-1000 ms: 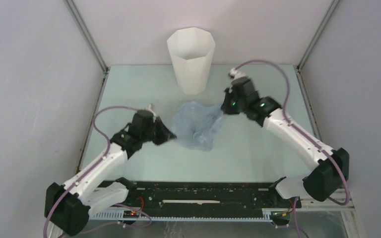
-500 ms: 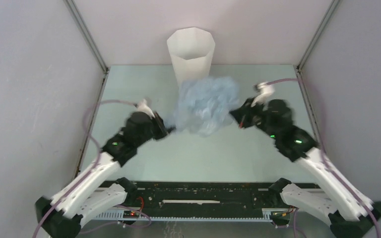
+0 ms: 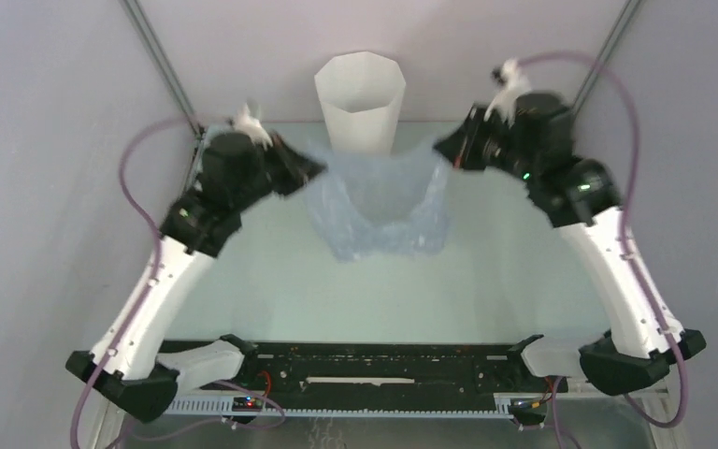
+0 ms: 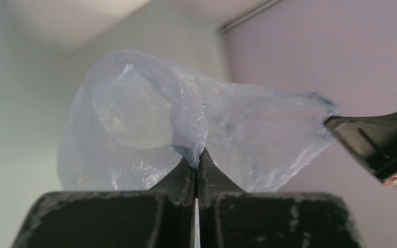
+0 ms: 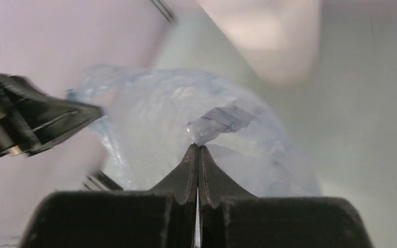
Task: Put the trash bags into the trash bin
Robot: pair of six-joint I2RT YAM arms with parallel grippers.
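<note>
The pale-blue translucent trash bag (image 3: 379, 201) hangs stretched between both grippers, lifted above the table in front of the white faceted trash bin (image 3: 360, 98). My left gripper (image 3: 310, 166) is shut on the bag's left edge; in the left wrist view (image 4: 196, 155) a fold of bag film (image 4: 186, 113) is pinched between its tips. My right gripper (image 3: 441, 146) is shut on the bag's right edge; in the right wrist view (image 5: 197, 149) a twist of the bag (image 5: 222, 121) is pinched at its tips. The bag's mouth sags open between them. The bin stands upright at the back.
Grey enclosure walls stand on the left, right and back, with metal frame posts (image 3: 164, 70) at the back corners. The pale-green table (image 3: 374, 290) lies below. A black rail (image 3: 383, 360) runs along the near edge between the arm bases.
Both arms have risen and swung back toward the bin, lifting the bag off the table and spreading it wide between them.
</note>
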